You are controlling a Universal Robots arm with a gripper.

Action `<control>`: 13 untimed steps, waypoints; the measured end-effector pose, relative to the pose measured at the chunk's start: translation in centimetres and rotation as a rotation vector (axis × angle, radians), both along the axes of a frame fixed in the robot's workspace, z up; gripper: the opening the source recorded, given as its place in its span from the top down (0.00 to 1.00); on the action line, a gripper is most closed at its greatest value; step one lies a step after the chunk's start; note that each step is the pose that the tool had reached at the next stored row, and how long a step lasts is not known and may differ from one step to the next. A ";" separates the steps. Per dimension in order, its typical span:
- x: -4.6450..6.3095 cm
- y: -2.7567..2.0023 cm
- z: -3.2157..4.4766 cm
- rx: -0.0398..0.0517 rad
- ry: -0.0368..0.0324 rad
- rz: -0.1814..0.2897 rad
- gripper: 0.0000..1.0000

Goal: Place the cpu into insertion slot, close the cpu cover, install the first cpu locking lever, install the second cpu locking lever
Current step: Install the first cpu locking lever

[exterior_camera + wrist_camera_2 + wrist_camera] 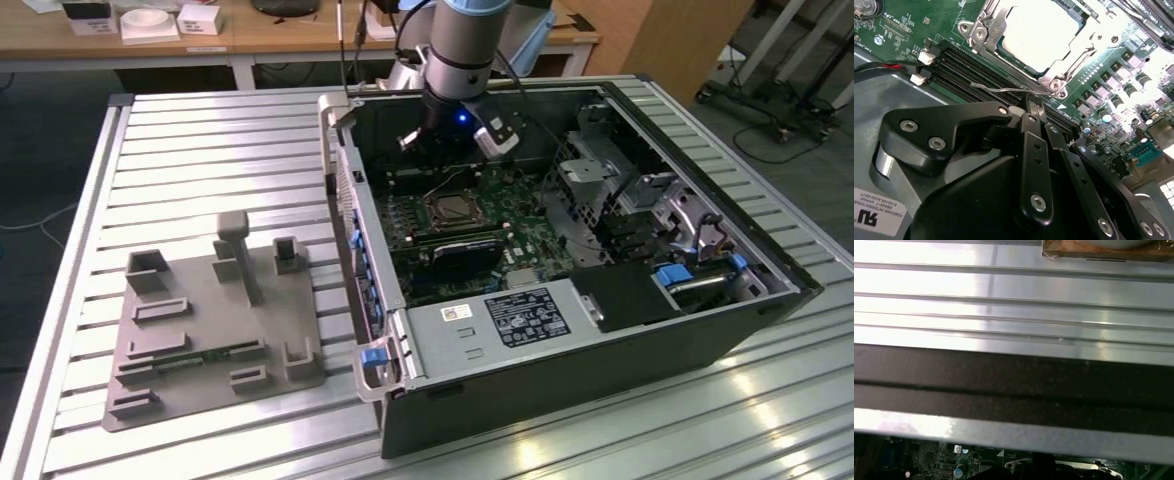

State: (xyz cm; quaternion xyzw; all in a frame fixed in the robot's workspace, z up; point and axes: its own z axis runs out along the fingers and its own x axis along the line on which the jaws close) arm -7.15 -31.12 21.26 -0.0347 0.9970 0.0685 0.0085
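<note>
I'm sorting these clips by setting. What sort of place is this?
Probably a robotics lab or test workshop. An open computer case lies on a ribbed aluminium table beside a grey fixture tray, with a wooden workbench behind and cables on the floor.

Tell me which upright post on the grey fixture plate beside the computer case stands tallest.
The post with the blocky head, near the plate's middle; it rises clearly above the shorter posts around it.
</note>
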 end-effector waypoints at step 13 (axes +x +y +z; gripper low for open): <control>0.3 -0.06 -0.10 0.0190 0.0012 0.000 0.90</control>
